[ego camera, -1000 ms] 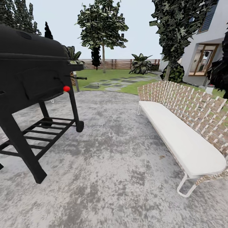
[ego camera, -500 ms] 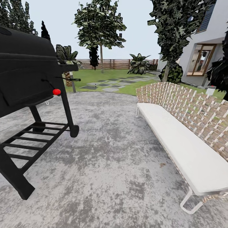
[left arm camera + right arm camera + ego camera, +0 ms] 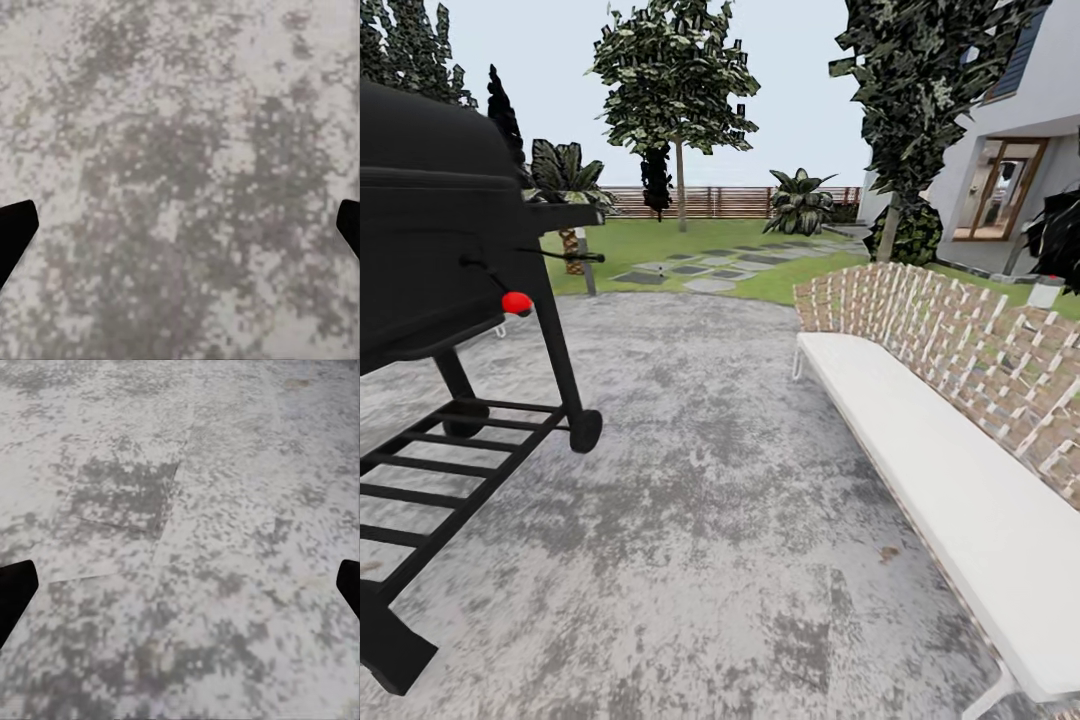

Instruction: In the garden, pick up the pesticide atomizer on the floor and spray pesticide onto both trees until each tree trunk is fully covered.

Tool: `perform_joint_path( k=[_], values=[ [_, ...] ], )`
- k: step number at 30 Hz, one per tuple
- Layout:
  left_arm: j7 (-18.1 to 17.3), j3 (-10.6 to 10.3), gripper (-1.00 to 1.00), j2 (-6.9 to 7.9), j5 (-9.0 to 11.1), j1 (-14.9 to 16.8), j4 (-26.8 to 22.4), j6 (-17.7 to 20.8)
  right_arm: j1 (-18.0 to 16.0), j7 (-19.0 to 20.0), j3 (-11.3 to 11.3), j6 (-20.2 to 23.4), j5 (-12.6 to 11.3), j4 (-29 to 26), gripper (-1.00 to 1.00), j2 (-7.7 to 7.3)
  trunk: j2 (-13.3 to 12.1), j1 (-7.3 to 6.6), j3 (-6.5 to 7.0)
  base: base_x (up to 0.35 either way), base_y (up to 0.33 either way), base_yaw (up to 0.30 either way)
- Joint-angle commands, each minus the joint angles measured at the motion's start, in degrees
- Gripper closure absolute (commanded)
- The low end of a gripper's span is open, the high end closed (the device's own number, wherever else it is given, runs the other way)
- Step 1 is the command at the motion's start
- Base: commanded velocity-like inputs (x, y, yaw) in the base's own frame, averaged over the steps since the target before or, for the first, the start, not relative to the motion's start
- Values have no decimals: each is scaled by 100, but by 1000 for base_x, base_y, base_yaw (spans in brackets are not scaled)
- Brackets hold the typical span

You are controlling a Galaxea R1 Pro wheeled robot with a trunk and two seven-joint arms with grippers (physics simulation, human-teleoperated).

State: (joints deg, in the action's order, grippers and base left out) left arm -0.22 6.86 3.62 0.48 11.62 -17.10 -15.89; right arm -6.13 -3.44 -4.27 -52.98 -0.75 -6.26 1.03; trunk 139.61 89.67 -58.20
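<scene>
Hanging over mottled paving [image 3: 180, 150], left gripper [image 3: 180, 229] spread wide, right gripper [image 3: 180, 589] likewise

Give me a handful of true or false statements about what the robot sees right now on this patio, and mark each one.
1. A black grill stands at the left of the head view. True.
2. The bench at the right has a dark green cushion. False: its seat cushion is white, with a woven backrest behind it.
3. Both wrist views look down on mottled grey paving. True.
4. The left gripper is clamped on a spray bottle. False: its fingertips stand wide apart with only paving between them.
5. A wooden slat fence runs behind the lawn. True.
6. The grill has a blue knob. False: the knob is red.
</scene>
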Motion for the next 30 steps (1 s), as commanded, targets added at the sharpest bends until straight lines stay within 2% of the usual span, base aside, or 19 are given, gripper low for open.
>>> perform_joint_path(
  k=[1, 30],
  values=[
    [-3, 7, -100, -1, 5, 1, 5, -19, -3, 10, -39, -15, 14, 2, -100, 3, 2, 2, -5, 340, 0, 0],
    [-4, 8, -100, -1, 5, 0, 5, -19, -1, 8, -39, -16, 15, 2, -100, 3, 2, 2, -5, 340, 0, 0]
  ],
)
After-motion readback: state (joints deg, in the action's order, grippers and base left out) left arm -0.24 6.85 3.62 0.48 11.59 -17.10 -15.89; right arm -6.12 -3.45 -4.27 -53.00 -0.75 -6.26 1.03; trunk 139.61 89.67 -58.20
